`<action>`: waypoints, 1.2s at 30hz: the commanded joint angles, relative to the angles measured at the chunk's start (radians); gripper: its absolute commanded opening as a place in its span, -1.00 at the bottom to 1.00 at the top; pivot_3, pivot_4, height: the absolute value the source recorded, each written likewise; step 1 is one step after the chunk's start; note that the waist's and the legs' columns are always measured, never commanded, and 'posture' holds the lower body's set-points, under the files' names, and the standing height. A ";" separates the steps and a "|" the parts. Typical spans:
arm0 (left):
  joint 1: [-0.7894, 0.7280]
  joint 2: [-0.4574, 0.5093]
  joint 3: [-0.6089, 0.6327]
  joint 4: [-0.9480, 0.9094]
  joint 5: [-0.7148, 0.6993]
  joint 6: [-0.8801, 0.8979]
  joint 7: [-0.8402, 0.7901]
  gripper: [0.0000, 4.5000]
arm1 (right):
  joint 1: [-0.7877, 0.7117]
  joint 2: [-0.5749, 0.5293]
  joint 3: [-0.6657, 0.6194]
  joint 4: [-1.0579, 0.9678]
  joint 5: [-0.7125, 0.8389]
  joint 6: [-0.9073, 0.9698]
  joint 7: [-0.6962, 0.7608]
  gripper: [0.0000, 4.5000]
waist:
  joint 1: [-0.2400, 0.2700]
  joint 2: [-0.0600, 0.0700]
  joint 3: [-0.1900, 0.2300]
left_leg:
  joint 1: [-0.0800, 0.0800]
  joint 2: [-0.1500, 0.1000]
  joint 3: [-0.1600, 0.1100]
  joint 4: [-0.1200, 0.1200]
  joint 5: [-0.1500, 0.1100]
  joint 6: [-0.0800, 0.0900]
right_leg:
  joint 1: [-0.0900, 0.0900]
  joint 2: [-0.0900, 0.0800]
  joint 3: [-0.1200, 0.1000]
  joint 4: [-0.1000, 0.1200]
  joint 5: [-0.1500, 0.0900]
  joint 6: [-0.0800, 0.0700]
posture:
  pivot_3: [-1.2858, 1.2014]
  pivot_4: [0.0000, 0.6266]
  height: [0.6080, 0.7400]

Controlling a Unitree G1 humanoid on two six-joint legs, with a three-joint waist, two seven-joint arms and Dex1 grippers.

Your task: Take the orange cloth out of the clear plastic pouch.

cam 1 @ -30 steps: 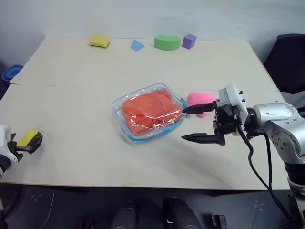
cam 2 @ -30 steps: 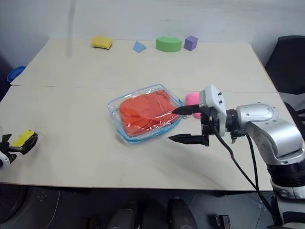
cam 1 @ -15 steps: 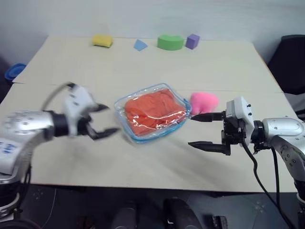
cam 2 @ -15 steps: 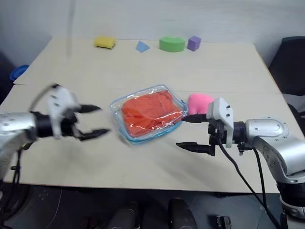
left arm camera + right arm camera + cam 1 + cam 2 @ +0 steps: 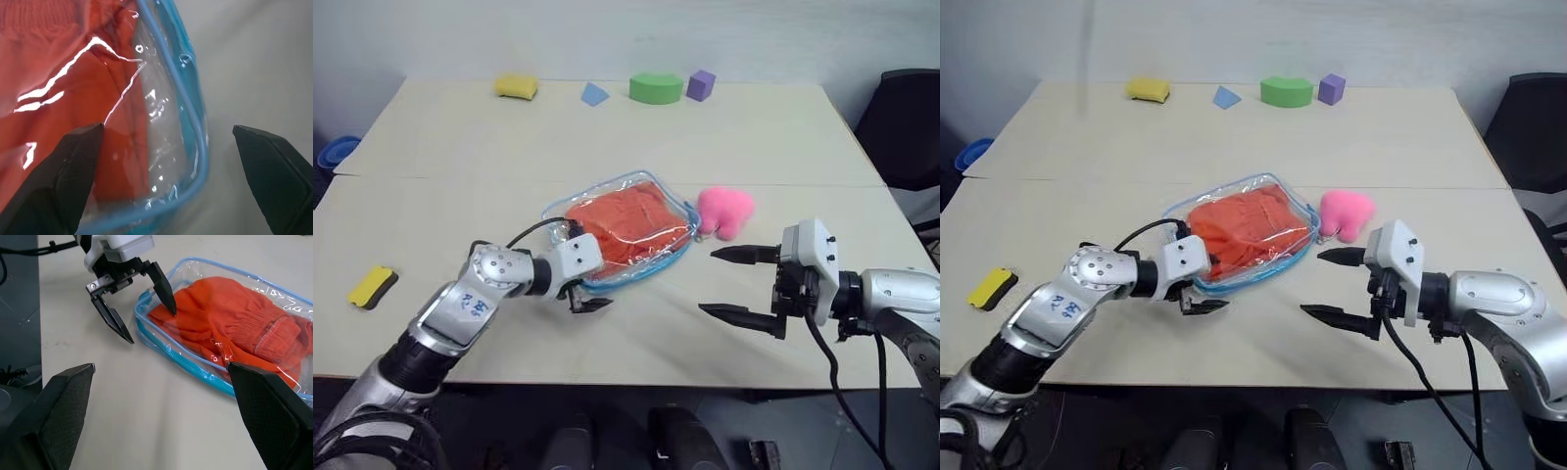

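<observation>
- Orange cloth (image 5: pixel 625 224): inside the clear plastic pouch (image 5: pixel 668 257), mid-desk.
- Left gripper (image 5: pixel 146 306): fingers wide, empty, straddling pouch's near-left corner.
- Right gripper (image 5: pixel 736 285): fingers wide, empty, right of pouch.
- Step: approach; next, pin the corner.

We see even, soft indoor light over the table (image 5: pixel 724 147), with faint shadows. White glare streaks cross the clear plastic pouch (image 5: pixel 161 117) in the left wrist view, which looks slightly soft close up; the light perhaps comes from overhead.
</observation>
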 commanded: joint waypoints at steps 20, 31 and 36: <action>0.114 0.193 0.137 0.171 0.057 -0.606 -0.272 -0.98 | -0.033 -0.061 0.017 0.015 0.023 0.011 0.072 1.00 | 0.003 0.000 0.000 | 0.001 0.000 0.000 0.000 0.001 -0.001 | 0.000 0.000 0.000 -0.001 0.000 0.000 | 0.03 -0.52 1.00; -0.119 0.167 0.134 0.803 0.064 -1.328 -0.621 -0.98 | 0.048 -0.088 -0.025 0.078 -0.028 -0.015 0.085 1.00 | 0.010 0.000 0.000 | 0.000 -0.001 -0.001 0.000 0.000 0.002 | 0.002 -0.003 -0.004 -0.005 0.000 0.000 | 0.03 -0.52 1.00; -0.140 0.117 0.162 0.814 0.058 -1.233 -0.593 -0.98 | 0.068 -0.042 -0.062 0.082 -0.048 0.007 -0.028 1.00 | 0.008 0.000 0.000 | 0.000 -0.001 -0.001 0.000 0.000 0.001 | 0.001 -0.002 -0.003 -0.004 0.000 0.000 | 0.03 -0.52 1.00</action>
